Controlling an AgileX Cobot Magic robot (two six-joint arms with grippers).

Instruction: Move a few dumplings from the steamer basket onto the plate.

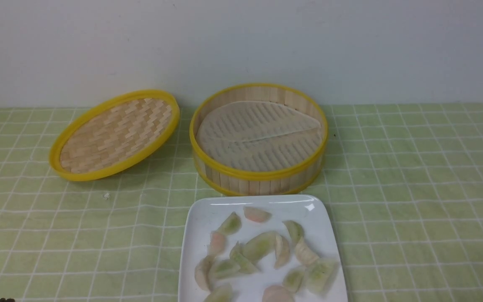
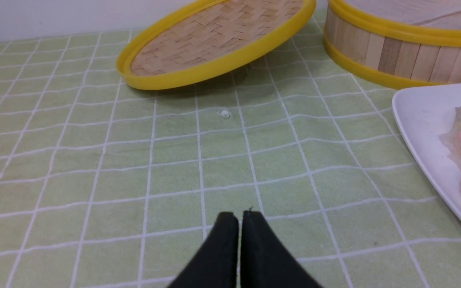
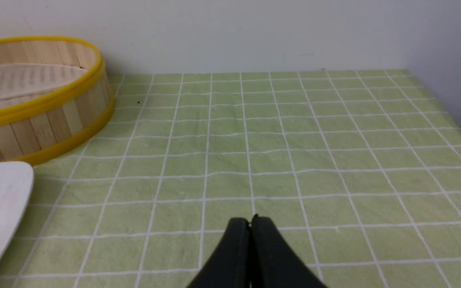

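On my left wrist view, the left gripper (image 2: 239, 218) shows at bottom centre with its black fingers pressed together and nothing between them, low over the green checked tablecloth (image 2: 134, 160). On my right wrist view, the right gripper (image 3: 250, 224) reads the same: fingers closed, empty. In the front view neither gripper appears. The plate (image 1: 199, 218) sits at bottom centre, carrying the dumplings (image 1: 258, 247), a loose cluster of pale green, pink and cream pieces. Just beyond its far edge stands the steamer basket (image 1: 258, 174), centre frame, holding only its whitish liner (image 1: 258, 134). The woven lid (image 1: 115, 134) lies tilted at centre left, beside the basket
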